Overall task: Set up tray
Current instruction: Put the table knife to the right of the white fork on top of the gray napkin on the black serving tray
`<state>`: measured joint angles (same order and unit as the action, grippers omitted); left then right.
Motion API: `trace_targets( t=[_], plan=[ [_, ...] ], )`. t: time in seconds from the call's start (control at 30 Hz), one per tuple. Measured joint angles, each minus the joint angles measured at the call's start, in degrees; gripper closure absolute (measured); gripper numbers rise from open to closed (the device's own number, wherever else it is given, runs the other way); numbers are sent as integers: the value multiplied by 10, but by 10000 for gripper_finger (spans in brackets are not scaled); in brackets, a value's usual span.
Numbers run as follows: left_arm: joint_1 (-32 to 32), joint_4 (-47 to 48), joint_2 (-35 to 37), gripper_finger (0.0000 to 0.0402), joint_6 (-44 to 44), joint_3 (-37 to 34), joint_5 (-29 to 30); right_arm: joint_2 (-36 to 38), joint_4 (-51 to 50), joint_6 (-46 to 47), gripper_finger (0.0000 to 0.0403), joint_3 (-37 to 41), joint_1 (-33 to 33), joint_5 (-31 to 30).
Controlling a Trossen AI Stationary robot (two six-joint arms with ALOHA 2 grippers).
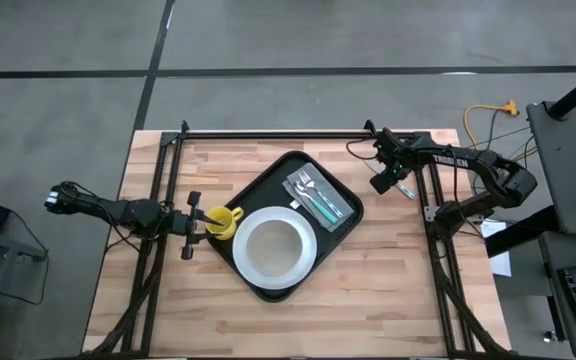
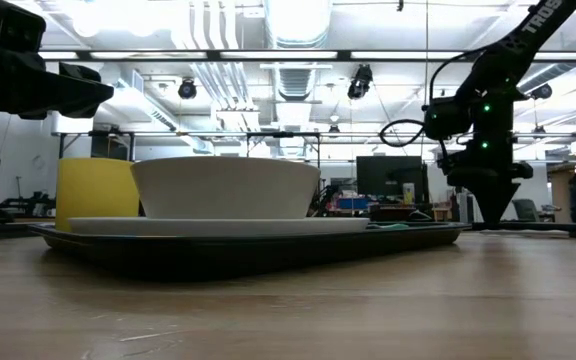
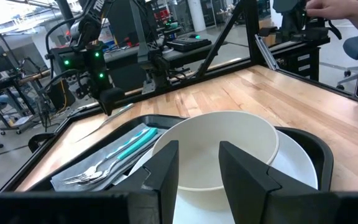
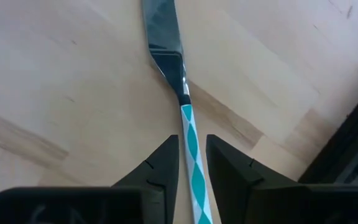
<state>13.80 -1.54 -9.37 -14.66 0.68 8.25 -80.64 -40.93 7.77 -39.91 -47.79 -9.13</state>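
Observation:
The black tray (image 1: 264, 195) lies askew mid-table. It carries a white plate (image 1: 310, 262) with a white bowl (image 1: 273, 247) on it, a yellow cup (image 1: 224, 222) at its left side, and a fork and a teal-handled spoon (image 1: 318, 197) on a grey napkin. A knife (image 4: 166, 43) with a teal-and-white handle (image 4: 189, 134) lies flat on the wood right of the tray. My right gripper (image 4: 191, 140) points down at the table, open by a narrow gap, one finger on each side of that handle. My left gripper (image 3: 199, 152) is open and hovers left of and above the cup (image 2: 93, 190), facing the bowl (image 3: 229, 140).
Black frame rails run along the table's far edge (image 1: 268, 133) and down both sides (image 1: 438, 250). Bare wood lies near of the tray (image 1: 298, 325) and between tray and right rail. A person's hand (image 3: 347, 9) shows in the room beyond the table.

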Motion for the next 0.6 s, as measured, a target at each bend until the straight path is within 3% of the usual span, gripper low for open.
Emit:
trace_targets(
  t=[0.6],
  plan=[
    [0,0,0,301,0,0,0,0,13,42,317,1,0,1]
  ],
)
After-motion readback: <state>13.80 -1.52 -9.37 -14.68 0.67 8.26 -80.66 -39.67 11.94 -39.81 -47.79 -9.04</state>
